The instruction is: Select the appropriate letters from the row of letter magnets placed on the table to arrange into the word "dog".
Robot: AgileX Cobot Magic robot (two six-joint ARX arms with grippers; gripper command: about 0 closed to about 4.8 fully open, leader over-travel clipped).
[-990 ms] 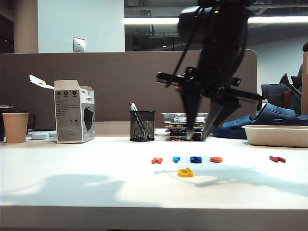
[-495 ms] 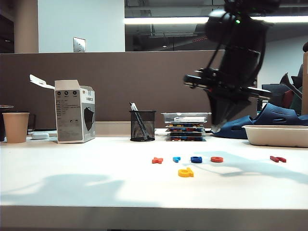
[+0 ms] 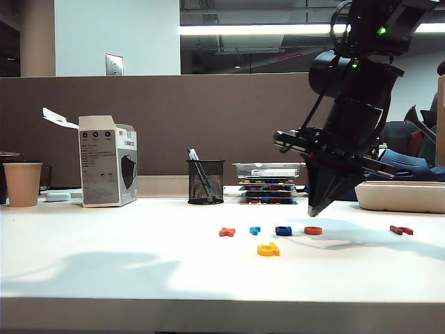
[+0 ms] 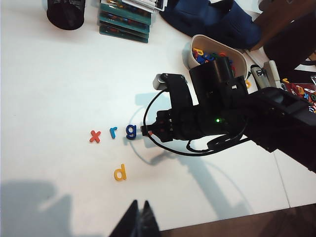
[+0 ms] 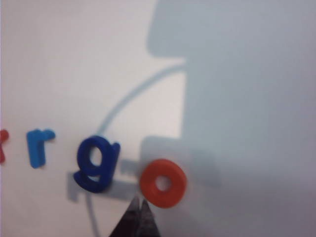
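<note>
right gripper (image 3: 316,209): fingers pressed together, empty, tips just above the "o" (image 5: 163,183).
"g" (image 5: 95,164): just beside the tips, with a clear gap to the ring.
"d" (image 3: 268,249): nearer the camera, set apart from the row.
left gripper (image 4: 139,222): seems closed, far from the letters.
Risk: closed tips coming down may push the ring, or knock "g".

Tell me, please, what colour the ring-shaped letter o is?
Orange-red; the o shows best in the right wrist view.

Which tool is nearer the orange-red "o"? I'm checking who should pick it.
Right. The right tool, shut, hangs just above the orange-red "o" in the row. The left tool, shut, sits apart, on the near side of the yellow "d".
</note>
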